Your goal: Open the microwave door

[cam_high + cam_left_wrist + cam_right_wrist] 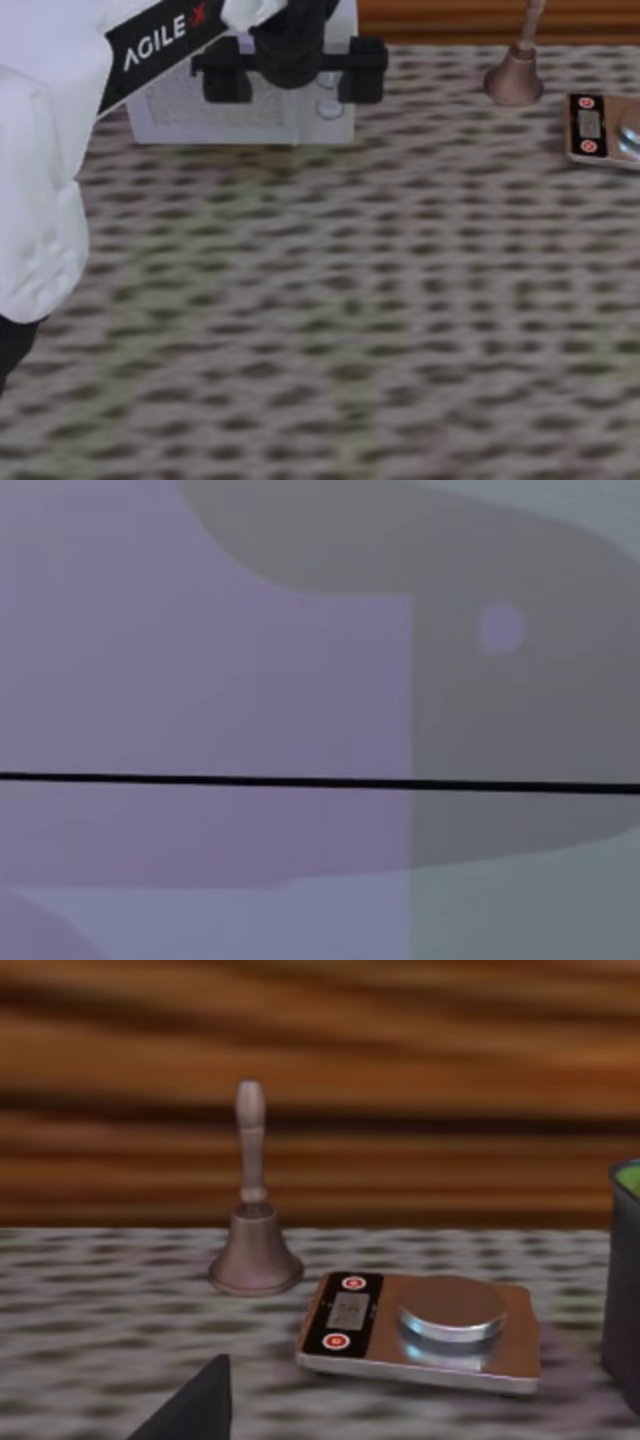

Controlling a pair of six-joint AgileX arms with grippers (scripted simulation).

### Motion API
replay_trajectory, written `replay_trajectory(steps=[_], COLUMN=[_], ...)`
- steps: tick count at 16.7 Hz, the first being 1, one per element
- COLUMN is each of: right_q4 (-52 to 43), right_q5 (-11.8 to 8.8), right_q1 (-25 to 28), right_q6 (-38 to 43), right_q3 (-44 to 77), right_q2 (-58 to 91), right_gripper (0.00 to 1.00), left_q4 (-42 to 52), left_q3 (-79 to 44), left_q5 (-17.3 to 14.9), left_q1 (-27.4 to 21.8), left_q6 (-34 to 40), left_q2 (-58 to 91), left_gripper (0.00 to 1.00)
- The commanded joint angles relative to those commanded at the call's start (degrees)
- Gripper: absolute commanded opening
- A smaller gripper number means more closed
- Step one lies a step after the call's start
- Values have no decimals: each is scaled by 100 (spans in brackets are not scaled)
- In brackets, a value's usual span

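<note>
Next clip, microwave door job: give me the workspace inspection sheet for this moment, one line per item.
Surface: table under a mottled grey-brown cloth, its near part bare.
Job's things: microwave at the far left; door looks flush with the front, not swung out.
Clutter: brown handbell and a kitchen scale at the far right, standing apart; a dark container's edge beside the scale.
Pincers: left pincer against the microwave's front, fingers spread; its wrist view shows only a close pale surface. Right pincer: only a dark tip in its own view.
Cables: nothing seen.
Surroundings: wooden wall behind the table.
</note>
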State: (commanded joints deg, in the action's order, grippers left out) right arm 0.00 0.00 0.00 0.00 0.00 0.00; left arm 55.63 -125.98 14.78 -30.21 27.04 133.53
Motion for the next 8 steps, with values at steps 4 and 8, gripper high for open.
replay_trajectory(steps=[4,8], right_q4=[0,0], right_q5=[0,0], right_q1=[0,0], right_q6=[0,0], right_q3=[0,0], right_q2=[0,0], right_gripper=[100,100], left_q4=[0,0], left_q3=[0,0], left_q5=[0,0], left_q1=[0,0], left_q6=[0,0], left_q2=[0,0], left_gripper=[40,10])
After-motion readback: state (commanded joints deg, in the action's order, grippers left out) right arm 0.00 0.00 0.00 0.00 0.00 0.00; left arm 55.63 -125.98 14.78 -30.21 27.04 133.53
